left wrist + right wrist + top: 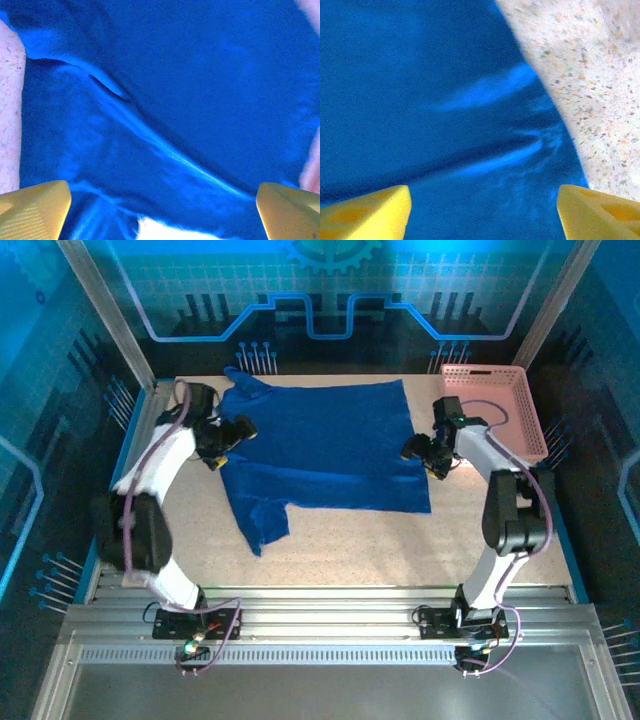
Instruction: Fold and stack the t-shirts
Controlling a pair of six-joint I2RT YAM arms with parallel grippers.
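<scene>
One blue t-shirt (320, 445) is lying spread across the middle of the counter (400, 540), a sleeve trailing toward seven o'clock. Left end effector (240, 428) is hovering at its nine o'clock edge, fingers (35, 207) wide apart, gripping nothing. Right end effector (412, 448) is hovering at three o'clock, slightly less open. Pink basket (500, 400) is sitting at two o'clock.

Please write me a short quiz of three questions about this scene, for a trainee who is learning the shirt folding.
1. True or false: the t-shirt lies spread on the table, outside the pink basket.
2. Where does the pink basket stand? A) far right corner of the table B) near left corner C) on top of the shirt
3. Fill in: over the cloth, the left claw and the right claw are both ____.

Key: 1 true; 2 A; 3 open.
</scene>
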